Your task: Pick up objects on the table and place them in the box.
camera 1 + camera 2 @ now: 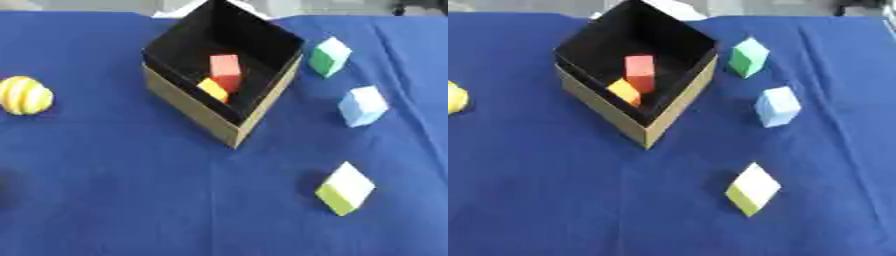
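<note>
Blue table cloth (114,200) spread under box (197,107). Red block (225,71) and yellow block (213,90) already inside. Green block (329,56), pale blue block (362,105), yellow-green block (345,189) left near right edge, striped ball (24,95) at left edge. No hand seen, fingers cannot be told.

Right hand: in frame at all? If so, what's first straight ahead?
The right hand shows in neither view, so its heading can't be read. Entering from the lower right, it would probably meet the yellow-green block first, then the light blue block; depth unclear.
</note>
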